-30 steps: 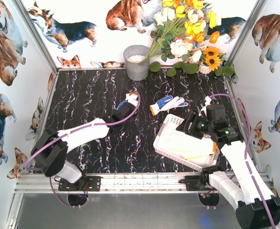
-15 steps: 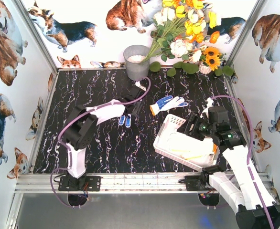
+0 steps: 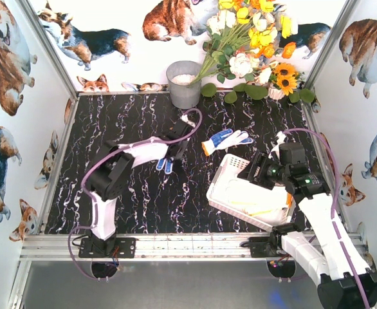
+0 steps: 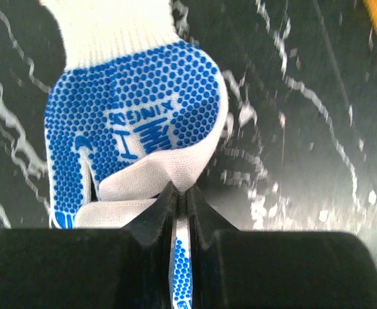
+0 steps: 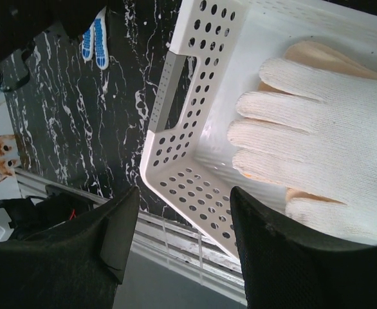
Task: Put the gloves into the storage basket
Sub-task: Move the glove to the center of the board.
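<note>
My left gripper [image 3: 173, 152] is shut on a white glove with a blue-dotted palm [image 4: 134, 125] and holds it above the black marble table; its fingers hang below the gripper in the top view [image 3: 165, 165]. A second blue-dotted glove [image 3: 226, 140] lies on the table just beyond the white perforated storage basket [image 3: 226, 168]. The basket holds white gloves [image 5: 317, 141], one with a yellowish palm. My right gripper [image 5: 182, 219] is open and empty, hovering over the basket's far left corner [image 5: 175, 154].
A grey metal bucket [image 3: 184, 84] stands at the back centre, with a bunch of flowers [image 3: 253, 45] to its right. The basket sits near the table's front right edge, next to the right arm's base.
My left arm rose, lifting the blue-dotted glove, then stayed almost still. My right gripper stayed over the basket.
</note>
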